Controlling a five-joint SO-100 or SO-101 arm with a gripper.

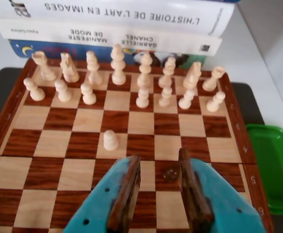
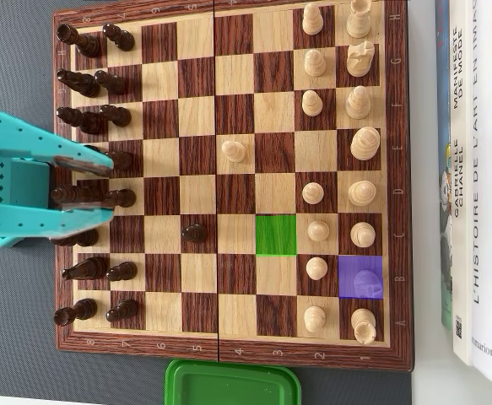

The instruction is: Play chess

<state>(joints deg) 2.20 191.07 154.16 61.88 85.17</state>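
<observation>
the teal gripper point(image 1: 158, 167) hangs over the dark pieces' side of the chessboard point(image 2: 234, 354), its fingers spread apart with nothing between them. in the wrist view an advanced white pawn point(image 1: 110, 140) stands alone ahead of the white ranks. in the overhead view one dark pawn point(image 2: 194, 232) also stands forward. a green-tinted square point(image 2: 276, 235) and a purple-tinted square point(image 2: 359, 278) show on the board. stacked books point(image 1: 117, 29) lie beyond the white side, and a green lid point(image 2: 233, 384) lies beside the board.
</observation>
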